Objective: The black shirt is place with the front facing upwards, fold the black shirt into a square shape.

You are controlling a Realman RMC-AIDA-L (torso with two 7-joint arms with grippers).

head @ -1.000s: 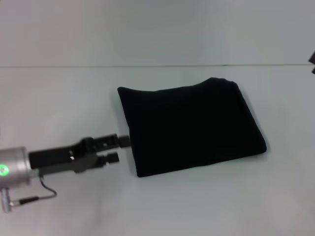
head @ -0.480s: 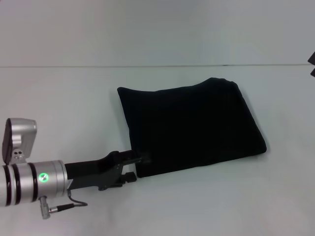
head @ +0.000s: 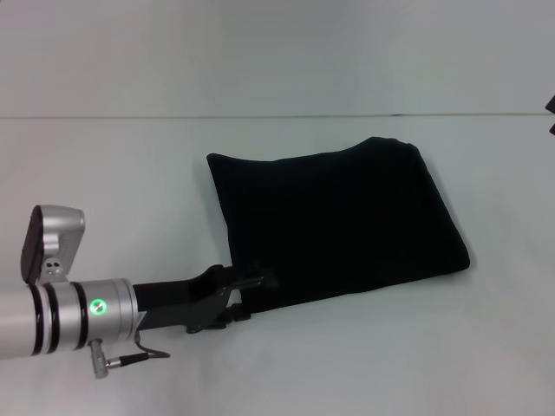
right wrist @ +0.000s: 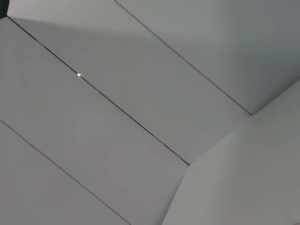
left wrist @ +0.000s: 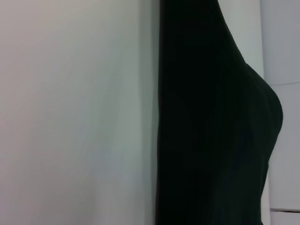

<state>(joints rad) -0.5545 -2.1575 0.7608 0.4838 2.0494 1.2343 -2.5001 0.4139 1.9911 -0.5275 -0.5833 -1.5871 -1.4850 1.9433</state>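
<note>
The black shirt (head: 334, 224) lies folded into a rough rectangle on the white table (head: 104, 182), right of centre in the head view. No print shows on it. My left gripper (head: 251, 299) is at the shirt's near-left corner and stands open. One of its fingers (head: 258, 281) reaches over the cloth's edge, while the other sits just off the corner on the table. The left wrist view shows the shirt (left wrist: 211, 140) as a dark mass beside bare table. Just the tip of my right gripper shows at the head view's right border.
The table's far edge (head: 260, 116) runs across the head view behind the shirt. A small dark part (head: 551, 108) pokes in at the right border. Only pale wall panels (right wrist: 140, 117) appear in the right wrist view.
My left arm has swung from the shirt's left side toward the near edge and rightward. Its gripper now sits at the near-left corner, with one finger over the cloth.
</note>
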